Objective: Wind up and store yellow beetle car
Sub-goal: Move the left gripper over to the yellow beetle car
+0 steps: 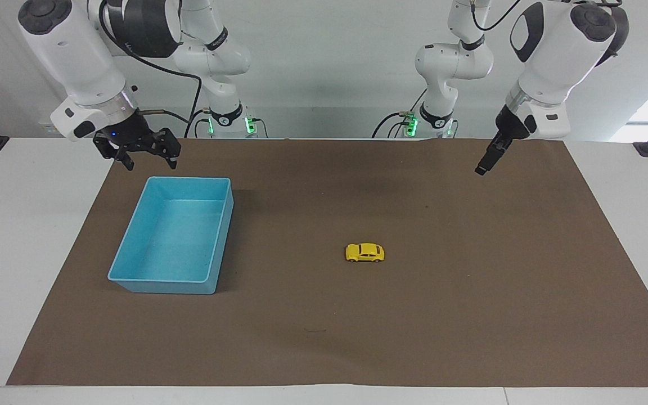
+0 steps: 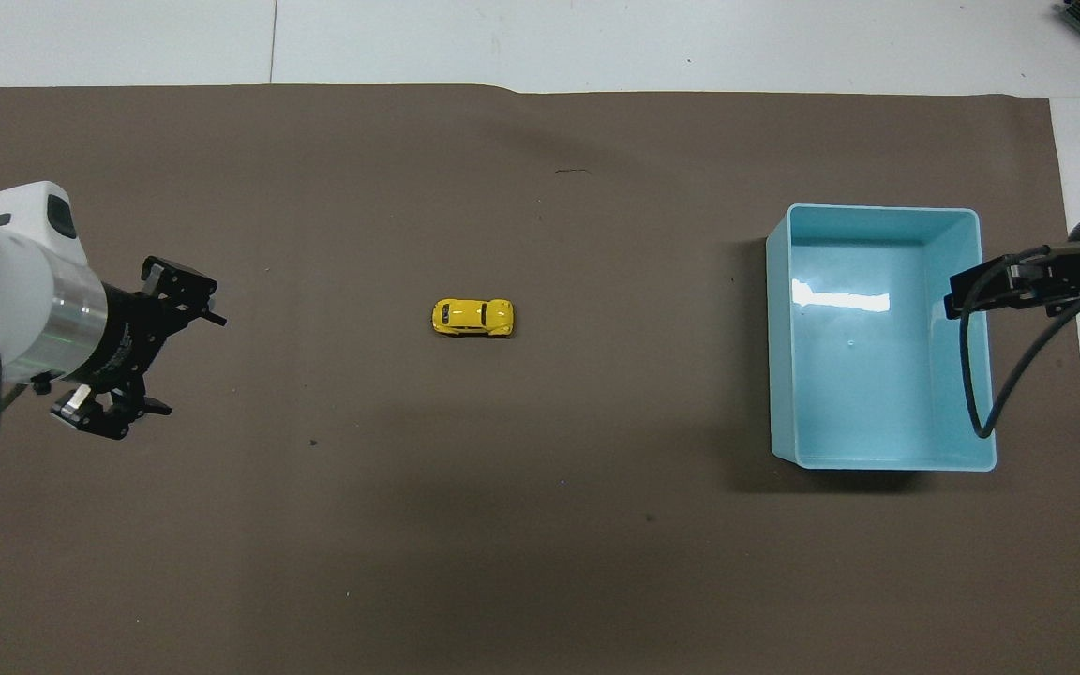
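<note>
Currently yellow beetle car (image 1: 365, 252) sits mid-mat (image 1: 470, 315), well apart from blue bin (image 1: 133, 279) and every edge. Left claw (image 2: 186, 361) spread wide, empty, over bare mat; right claw (image 1: 145, 159) likewise released, waiting high above bin's right rim.

plain pale wall (image 1: 329, 50), white table (image 1: 14, 225), brown mat (image 1: 414, 315)

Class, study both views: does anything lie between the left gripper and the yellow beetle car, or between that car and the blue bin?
Nothing visible does. Only bare brown mat lies between the open left gripper and the yellow beetle car, and between the car and the blue bin.
</note>
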You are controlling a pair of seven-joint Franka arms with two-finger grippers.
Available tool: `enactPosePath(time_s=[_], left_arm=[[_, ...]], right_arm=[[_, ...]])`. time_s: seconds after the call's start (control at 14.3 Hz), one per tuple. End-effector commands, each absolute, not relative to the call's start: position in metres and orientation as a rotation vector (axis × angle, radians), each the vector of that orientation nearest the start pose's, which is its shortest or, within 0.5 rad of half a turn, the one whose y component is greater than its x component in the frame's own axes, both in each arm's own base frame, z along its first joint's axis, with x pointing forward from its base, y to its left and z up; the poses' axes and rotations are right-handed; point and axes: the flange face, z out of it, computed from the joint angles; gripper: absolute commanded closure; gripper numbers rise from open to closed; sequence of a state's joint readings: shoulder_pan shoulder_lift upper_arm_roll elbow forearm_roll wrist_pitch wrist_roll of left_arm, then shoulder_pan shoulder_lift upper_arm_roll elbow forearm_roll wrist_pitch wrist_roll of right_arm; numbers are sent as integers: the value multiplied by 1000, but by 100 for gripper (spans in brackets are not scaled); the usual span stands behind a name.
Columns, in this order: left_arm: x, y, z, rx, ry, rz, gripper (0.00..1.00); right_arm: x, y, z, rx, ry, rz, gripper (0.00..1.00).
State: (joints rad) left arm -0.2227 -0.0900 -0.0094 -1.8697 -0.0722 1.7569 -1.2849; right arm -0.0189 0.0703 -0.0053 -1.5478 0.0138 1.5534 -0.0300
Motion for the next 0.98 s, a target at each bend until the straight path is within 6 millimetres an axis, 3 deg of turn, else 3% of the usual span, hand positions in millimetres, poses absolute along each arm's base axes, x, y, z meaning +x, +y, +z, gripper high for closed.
enactPosePath(time_s=[0.0, 0.35, 0.49, 0.63, 0.91], left_arm=[[512, -146, 529, -2642, -1779, 114, 0], [523, -212, 495, -2470, -2053, 81, 0], [526, -236, 474, -2396, -2103, 99, 0], [529, -273, 446, -2315, -2181, 88, 0], [550, -310, 416, -2209, -2314, 76, 0]], right_arm=[[569, -12, 597, -3121, -4, 85, 0], [569, -12, 597, -3121, -4, 85, 0], [569, -12, 597, -3121, -2, 85, 0], [569, -12, 597, -3121, -2, 85, 0], [569, -12, 597, -3121, -2, 85, 0]])
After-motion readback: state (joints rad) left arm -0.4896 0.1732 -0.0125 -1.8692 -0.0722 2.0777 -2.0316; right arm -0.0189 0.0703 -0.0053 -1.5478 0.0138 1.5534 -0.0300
